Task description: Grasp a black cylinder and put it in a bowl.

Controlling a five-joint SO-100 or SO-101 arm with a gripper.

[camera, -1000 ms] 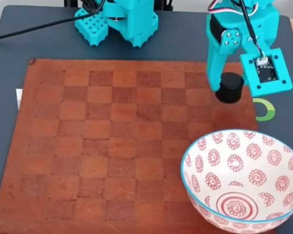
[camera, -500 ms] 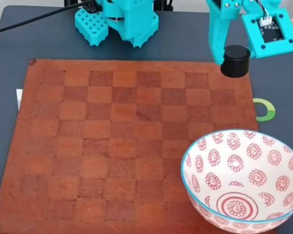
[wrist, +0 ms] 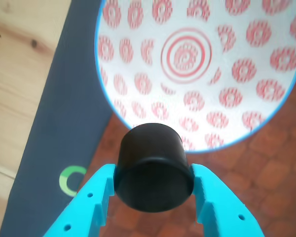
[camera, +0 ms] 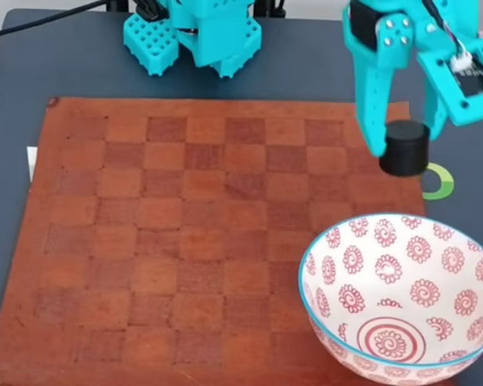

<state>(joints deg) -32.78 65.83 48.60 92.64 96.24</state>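
The short matte black cylinder (wrist: 154, 168) (camera: 405, 148) is clamped between my turquoise fingers. My gripper (wrist: 154, 190) (camera: 404, 151) is shut on it and holds it in the air above the board's right edge. The white bowl (camera: 362, 241) with red spiral flowers and a light blue rim stands at the front right in the fixed view. In the wrist view the bowl (wrist: 138, 94) lies just beyond the cylinder, its near rim partly hidden behind it.
A brown checkerboard (camera: 185, 233) covers a dark blue mat (camera: 16, 80). A green ring mark (camera: 439, 182) (wrist: 71, 178) sits on the mat right of the board. The arm's turquoise base (camera: 201, 36) stands at the back. Light wood tabletop (wrist: 19, 84) shows past the mat.
The gripper, still holding the cylinder, rose toward the back and has now come forward and slightly right, closer to the bowl.
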